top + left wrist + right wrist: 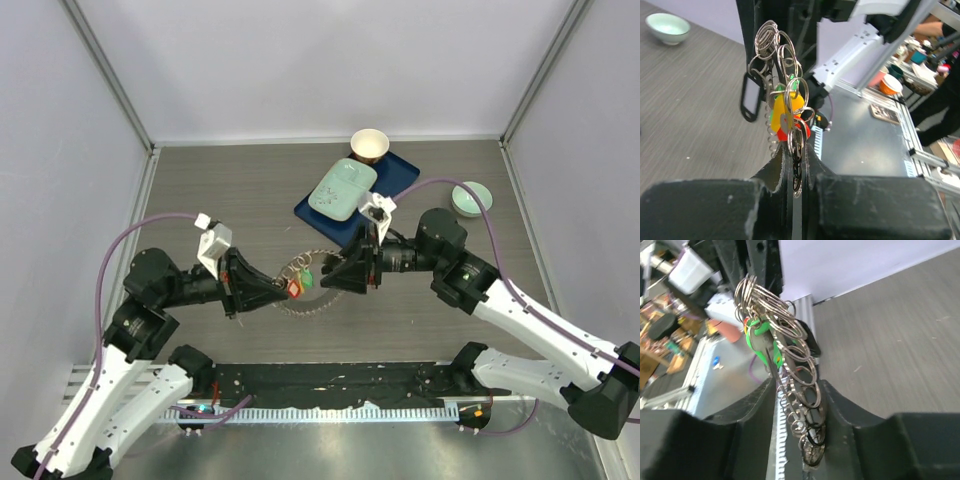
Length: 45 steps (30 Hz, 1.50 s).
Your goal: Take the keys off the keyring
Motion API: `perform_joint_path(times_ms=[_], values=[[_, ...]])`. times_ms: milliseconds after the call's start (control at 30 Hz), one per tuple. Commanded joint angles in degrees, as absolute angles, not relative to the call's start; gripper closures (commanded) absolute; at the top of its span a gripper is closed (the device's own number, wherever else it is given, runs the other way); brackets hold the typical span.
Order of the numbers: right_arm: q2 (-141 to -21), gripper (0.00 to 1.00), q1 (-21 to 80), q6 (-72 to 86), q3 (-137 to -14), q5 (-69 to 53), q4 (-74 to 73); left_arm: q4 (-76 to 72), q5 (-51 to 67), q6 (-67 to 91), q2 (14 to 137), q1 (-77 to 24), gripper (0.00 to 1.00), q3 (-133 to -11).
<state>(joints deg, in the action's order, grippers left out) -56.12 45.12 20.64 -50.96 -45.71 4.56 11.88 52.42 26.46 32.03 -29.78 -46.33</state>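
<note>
The keyring (305, 290), a large grey ring fringed with small silvery rings, hangs above the table between both grippers. My left gripper (284, 290) is shut on one of its small rings (797, 160); above its fingers (776, 172) I see the orange key (785, 107), the red key (789, 134) and a bit of the green key (792, 80). My right gripper (336, 276) is partly open at the keyring's fringe (805, 390) from the other side, with the green key (759, 335) just beyond its fingertips. The red key (294, 289) and green key (306, 279) also show in the top view.
A blue tray (395, 178) holds a pale green lidded box (342, 188) behind the grippers. A tan cup (369, 145) stands on the tray's back corner and a pale green bowl (470, 198) at the right, also in the left wrist view (667, 27). A black rail (330, 395) runs along the near edge.
</note>
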Motion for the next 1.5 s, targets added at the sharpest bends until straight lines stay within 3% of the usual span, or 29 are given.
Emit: perform_joint_path(times_ms=[0, 300, 500, 767, 1267, 1467], values=[[-55.11, 0.54, 45.88, 26.62, -54.31, -31.23, 3.36, 9.05, 40.27, 24.88, 32.08, -29.53, 1.00, -45.70], [-53.79, 0.40, 45.88, 30.93, -59.67, -14.16, -2.72, 11.69, 30.42, 21.62, 32.60, -29.44, 1.00, -46.32], [-54.32, 0.46, 47.54, 35.24, -57.13, -11.96, 6.65, 12.74, 26.73, 22.50, 34.19, -29.44, 1.00, -46.93], [-59.32, 0.52, 63.35, 28.65, -61.52, -2.38, 8.70, 13.18, 25.66, 22.94, 33.92, -29.44, 1.00, -46.76], [-66.97, 0.56, 67.15, 19.62, -61.26, 4.65, 13.98, 9.76, 27.94, 27.42, 32.25, -29.44, 1.00, -46.84], [-69.43, 0.53, 68.90, 13.72, -62.49, 8.96, 14.24, 9.41, 28.56, 28.74, 31.99, -29.44, 1.00, -47.11]])
